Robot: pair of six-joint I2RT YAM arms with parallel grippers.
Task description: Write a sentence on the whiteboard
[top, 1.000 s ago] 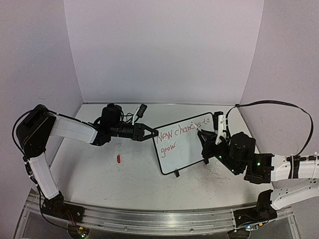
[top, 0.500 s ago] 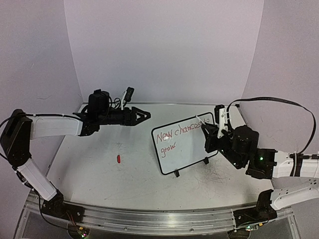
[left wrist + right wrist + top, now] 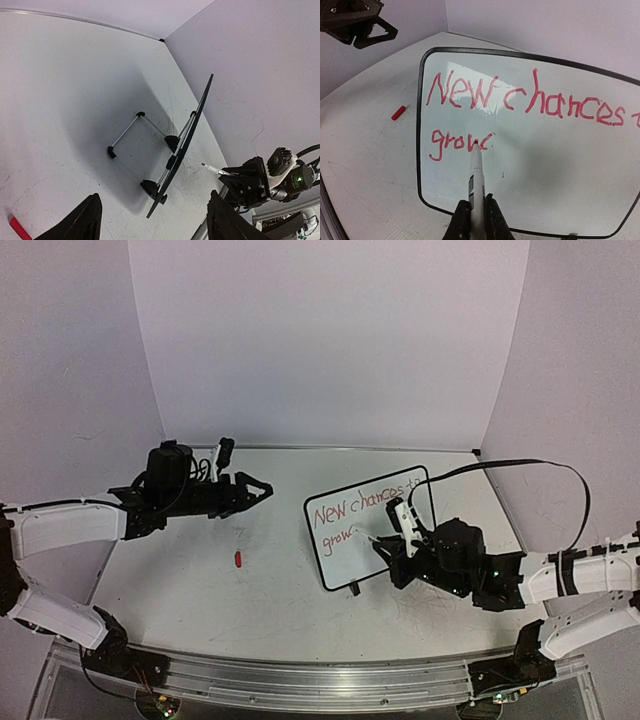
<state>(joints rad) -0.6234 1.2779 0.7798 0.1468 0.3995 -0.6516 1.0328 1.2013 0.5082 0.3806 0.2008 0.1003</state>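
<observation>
**Ana:** Right claw [image 3: 476, 212] is clenched hard on the marker [image 3: 476, 170], see? The tip sits just past the "w" of "grow".

**Ben:** Where's the whiteboard [image 3: 345, 565] in all this?

**Ana:** About 3 o'clock from the middle of the table [image 3: 200, 600], propped on its 2 black feet and leaning back. I'd guess that tilt is so the face meets the arm, which reaches in from the board's 4 o'clock.

**Ben:** And the left claw [image 3: 258, 489]?

**Ana:** Released, jaws spread, nothing between them. It hangs at the board's 10 o'clock, well apart, out of the writing's way, I reckon.

**Ben:** That red bit [image 3: 238, 559]?

**Ana:** Lying loose at the board's 8 o'clock. Probably the marker's cap, parked where nothing knocks it, though I can't be sure.

**Ben:** Nearly finished?

**Ana:** 2 lines in red, "New chances" and a bit more, then "grow". Close to done, I'd say.
</observation>
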